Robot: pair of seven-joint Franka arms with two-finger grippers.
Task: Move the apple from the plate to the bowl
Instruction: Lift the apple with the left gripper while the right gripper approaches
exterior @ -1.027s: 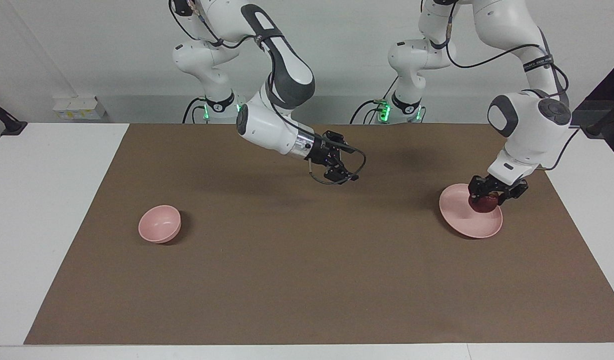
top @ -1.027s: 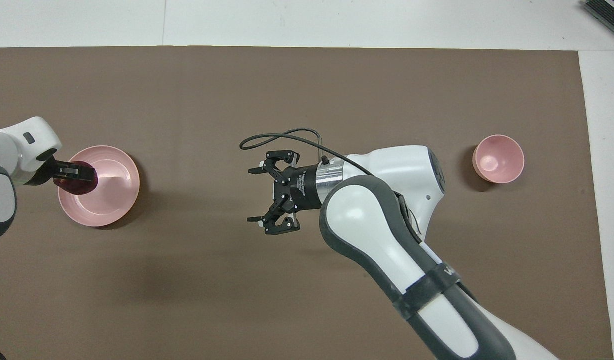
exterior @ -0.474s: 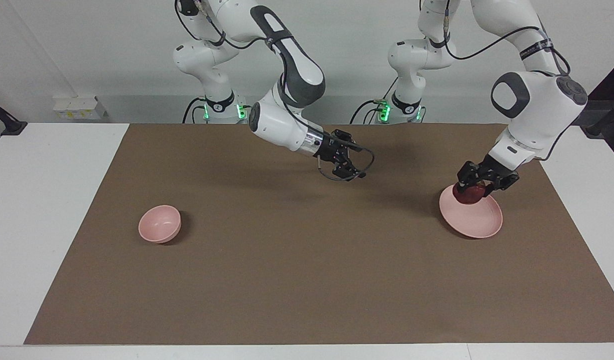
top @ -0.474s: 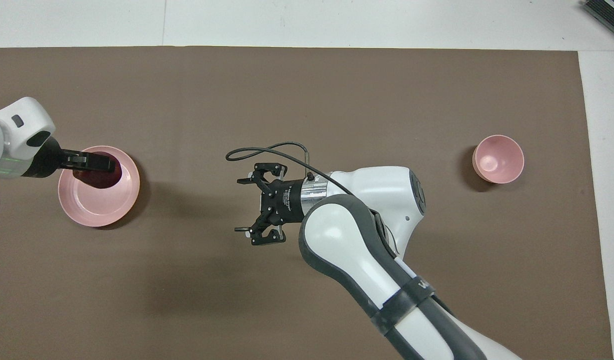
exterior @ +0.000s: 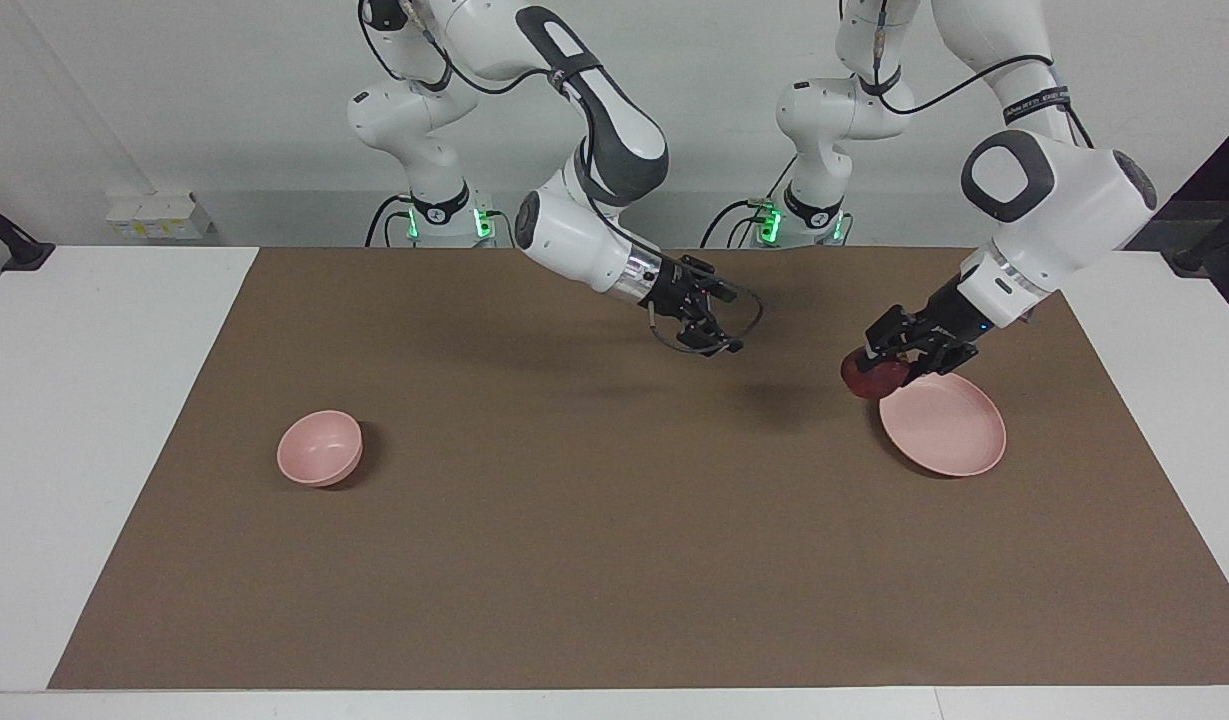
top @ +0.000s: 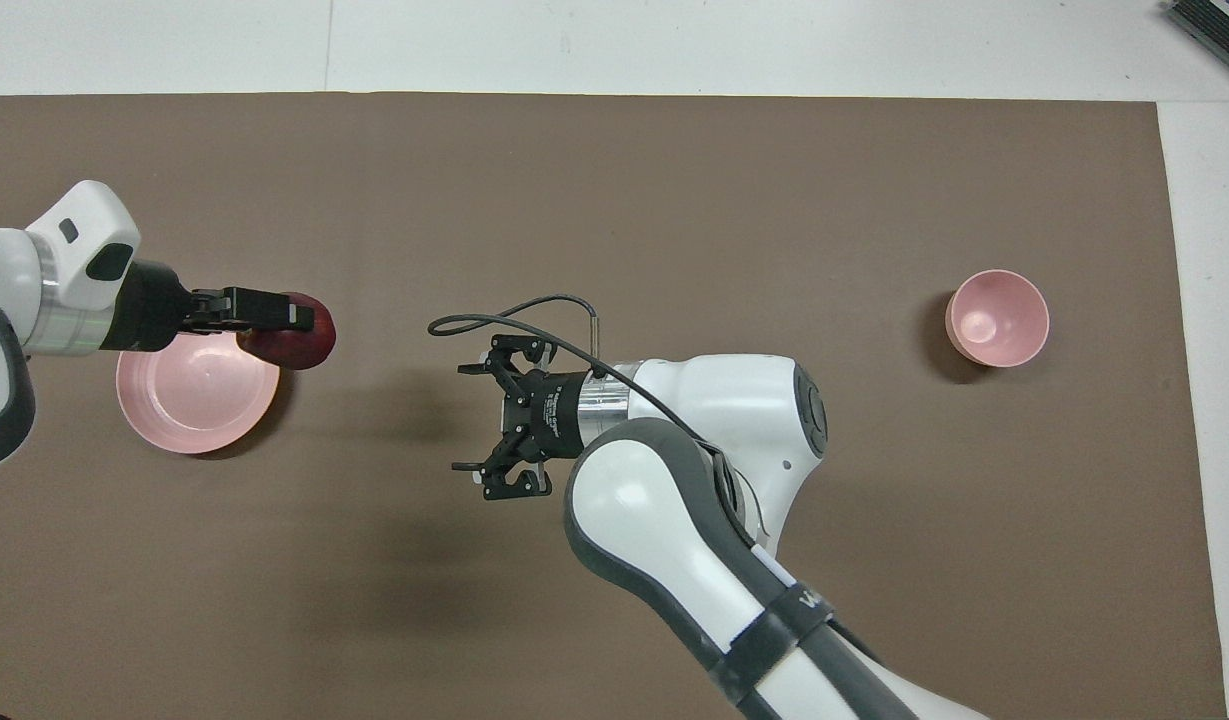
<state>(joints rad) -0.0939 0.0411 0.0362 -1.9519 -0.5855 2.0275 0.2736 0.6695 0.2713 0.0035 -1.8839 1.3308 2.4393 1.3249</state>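
Apple [exterior: 872, 375] in left pincer [exterior: 889, 362], airborne.

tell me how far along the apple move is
Done: the small dark red apple is off the flat pale pink plate, gripped by the left gripper. In hand: the open right gripper waits mid-mat. Left: the small deep pink bowl is empty.

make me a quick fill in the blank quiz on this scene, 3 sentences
1. The left gripper is shut on the ____.
2. The plate now holds ____.
3. The right gripper, over the middle of the mat, has its fingers ____.

Missing words: apple; nothing; open
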